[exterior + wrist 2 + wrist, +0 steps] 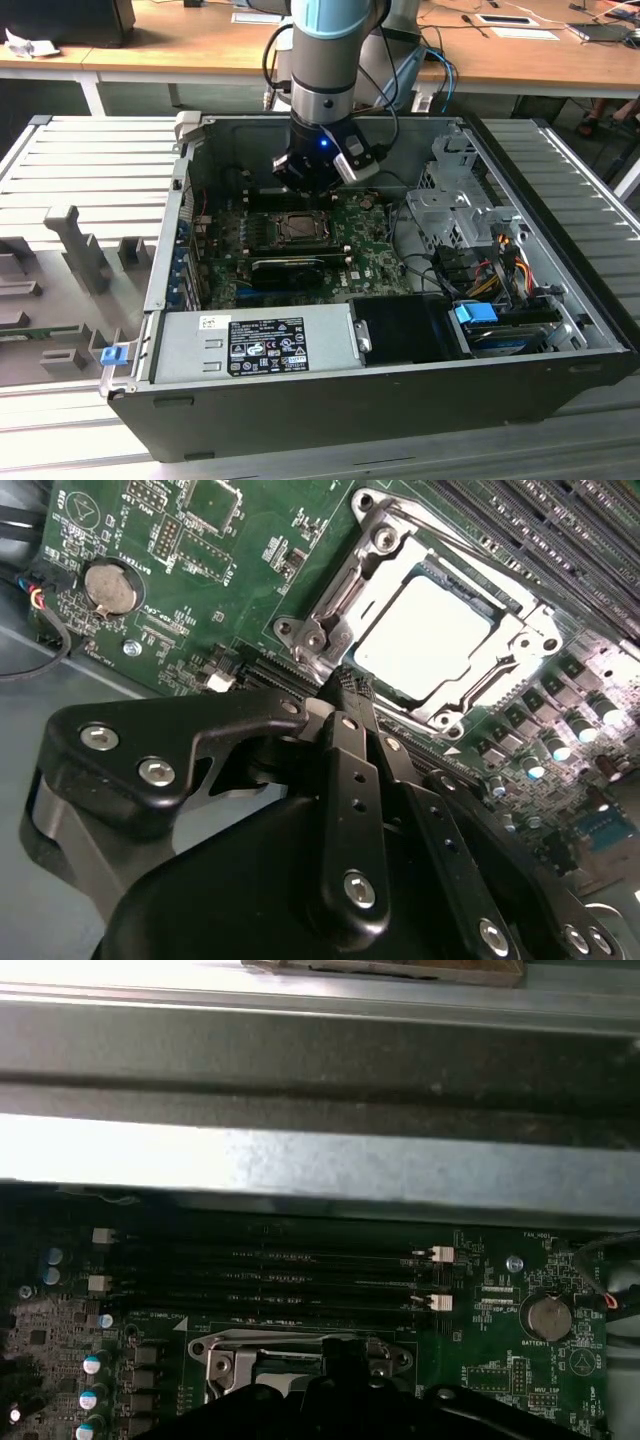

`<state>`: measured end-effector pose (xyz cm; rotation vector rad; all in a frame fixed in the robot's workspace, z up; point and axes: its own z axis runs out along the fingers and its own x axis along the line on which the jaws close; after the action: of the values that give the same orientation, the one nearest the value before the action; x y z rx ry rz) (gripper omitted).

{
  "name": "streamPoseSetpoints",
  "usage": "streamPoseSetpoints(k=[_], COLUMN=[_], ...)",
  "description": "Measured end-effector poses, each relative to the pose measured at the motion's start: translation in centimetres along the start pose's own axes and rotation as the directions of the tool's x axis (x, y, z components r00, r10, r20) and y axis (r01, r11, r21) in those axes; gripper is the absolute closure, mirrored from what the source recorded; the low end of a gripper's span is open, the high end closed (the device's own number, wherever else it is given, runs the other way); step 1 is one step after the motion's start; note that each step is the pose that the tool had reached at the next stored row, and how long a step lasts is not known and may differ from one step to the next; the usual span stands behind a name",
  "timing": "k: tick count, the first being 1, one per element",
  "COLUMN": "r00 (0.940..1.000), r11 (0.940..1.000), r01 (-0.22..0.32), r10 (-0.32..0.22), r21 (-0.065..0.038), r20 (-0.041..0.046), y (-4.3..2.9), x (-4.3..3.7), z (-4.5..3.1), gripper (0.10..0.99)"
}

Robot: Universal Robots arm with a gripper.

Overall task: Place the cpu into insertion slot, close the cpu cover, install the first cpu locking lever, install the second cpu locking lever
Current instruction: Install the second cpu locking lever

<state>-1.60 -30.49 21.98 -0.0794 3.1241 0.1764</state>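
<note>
Main risk, judged from how things lie: the gripper (345, 685) hangs close over the socket edge with its fingers pressed together, and any sideways drift or a low descent could scrape the cover (340, 575) or the small parts on the board (190, 590) around it; a lever caught off-centre by the fingertips could slip out and spring back. A second risk is a chip seated slightly askew, since pressing the frame down then would load the pins unevenly; whether it sits fully flat cannot be told. In the second wrist view the cpu (420, 640) lies in the slot (470, 695) just beyond the fingertips, its pale metal face showing through the cover's window, so the cover looks already lowered over it. Whether either locking lever is hooked cannot be told. The gripper is closed, tips meeting with nothing seen between them, and the tips sit at or just above the near socket edge; contact cannot be confirmed. In the exterior view the gripper (315, 185) hangs inside the open case (560, 300), directly over the socket (300, 228), with memory slots just past the socket and the power supply (250, 345) well apart from it. In the first wrist view the memory slots (270, 1275) run ahead of the fingertips (340, 1352).
</note>
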Motion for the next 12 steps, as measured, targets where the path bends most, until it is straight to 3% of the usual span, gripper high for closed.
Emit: streamPoseSetpoints(k=[5, 7, 8, 9, 12], r00=[1.0000, 1.0000, 1.0000, 1.0000, 1.0000], r11=[1.0000, 1.0000, 1.0000, 1.0000, 1.0000], r01=[0.000, 0.000, 0.000, 0.000, 0.000], r10=[0.000, 0.000, 0.000, 0.000, 0.000], r21=[0.000, 0.000, 0.000, 0.001, 0.001], r20=[-0.0005, -0.0004, -0.0004, -0.0005, -0.0004], y=[0.08, 0.16, 0.31, 0.38, 0.29], x=[-0.03, -0.04, -0.05, -0.06, -0.07], z=[-0.91, -1.67, -3.00, -3.60, -3.90], gripper=[0.980, 0.980, 0.980, 0.980, 0.980])
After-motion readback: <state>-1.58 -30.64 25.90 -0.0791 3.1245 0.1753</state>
